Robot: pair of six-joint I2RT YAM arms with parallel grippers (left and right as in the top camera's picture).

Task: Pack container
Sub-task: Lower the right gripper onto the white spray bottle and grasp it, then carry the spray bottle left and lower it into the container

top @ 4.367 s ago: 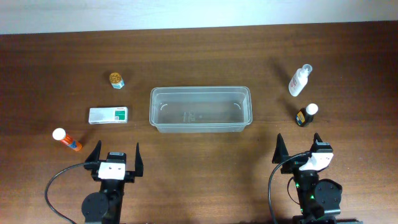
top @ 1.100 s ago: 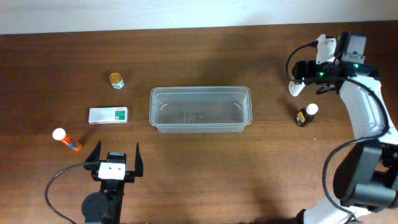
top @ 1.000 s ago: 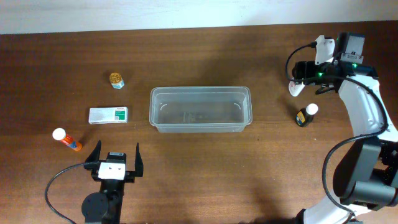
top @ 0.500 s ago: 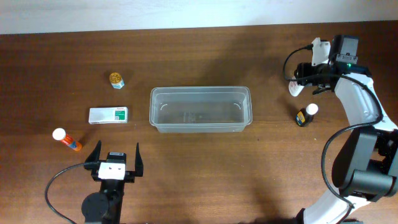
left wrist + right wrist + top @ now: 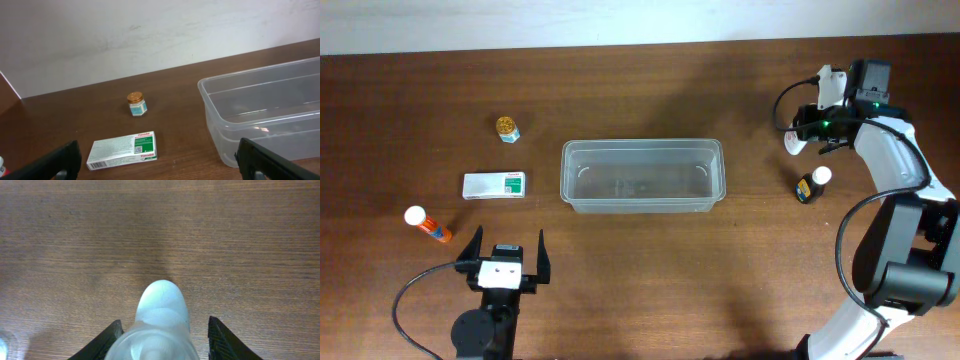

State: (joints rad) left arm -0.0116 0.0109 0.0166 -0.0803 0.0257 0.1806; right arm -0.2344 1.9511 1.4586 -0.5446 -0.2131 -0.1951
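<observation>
Brown wood table (image 5: 640, 290) from side to side, closed off by a pale wall (image 5: 620, 20) along the far edge. Carries the container (image 5: 642, 146) at mid-table, long sides running left to right, open top up, nothing seen inside. Looks light and thin-walled, so likely to flex if squeezed across the middle and to skid on the wood if nudged. Best taken by the rimmed edge at a short end, or simply left standing and filled from above.

Far right: right gripper (image 5: 164, 330) spread to either side of a white bottle (image 5: 161, 305), with a sliver of gap on one side, so apparently not pinching yet. Just nearer, and apart from it, a small dark bottle (image 5: 812, 185) with a white cap. Near left: left gripper (image 5: 508, 245) spread wide over bare wood, holding nothing. Left of the container, a white-and-green carton (image 5: 494, 185); beyond that, a gold-lidded jar (image 5: 506, 128); nearer, an orange bottle (image 5: 427, 226) standing upright. All well apart from the tub.

Offers open wood between the white bottle and the container's right end, so probably a free path leftward, provided the lift clears the rim. Leaves bare wood beyond the bottle before the far edge.
</observation>
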